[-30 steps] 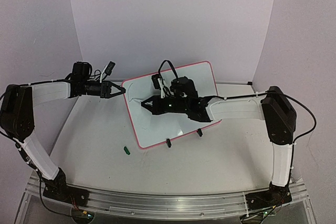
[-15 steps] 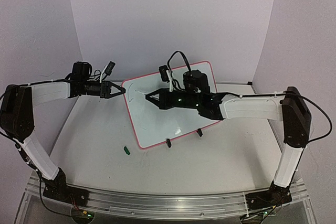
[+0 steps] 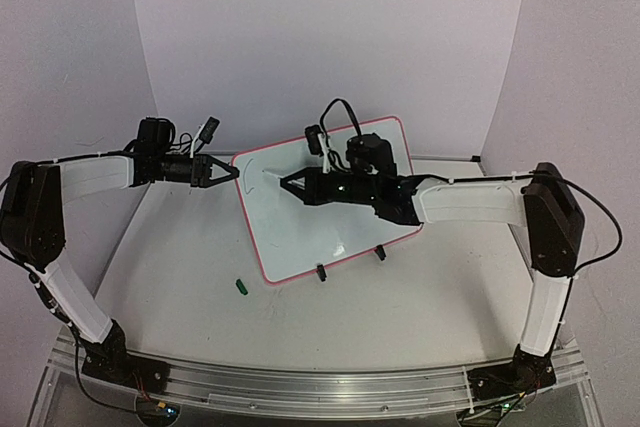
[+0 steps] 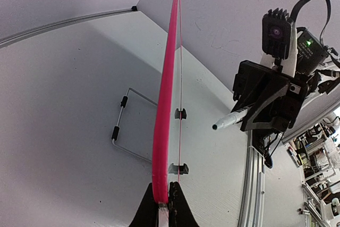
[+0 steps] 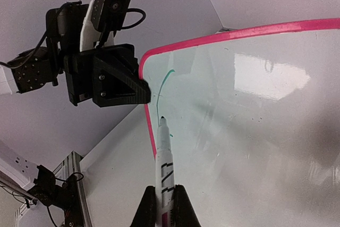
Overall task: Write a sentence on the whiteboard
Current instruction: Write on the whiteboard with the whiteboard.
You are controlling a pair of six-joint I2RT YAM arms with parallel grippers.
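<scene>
Right wrist view: the right gripper [image 5: 166,201] squeezes a marker [image 5: 164,166] tight. Its tip is near a short green line [image 5: 164,81] at the top corner of the whiteboard [image 5: 255,131]. The left gripper [image 4: 163,206] pinches the board's pink edge. The board stands propped up on the table [image 3: 180,277].

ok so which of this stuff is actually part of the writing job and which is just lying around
In use:
- whiteboard, edge clamped by the left gripper
- marker, held in the right gripper
- green stroke begun on the board

Lying about:
- small green cap, loose on the table
</scene>
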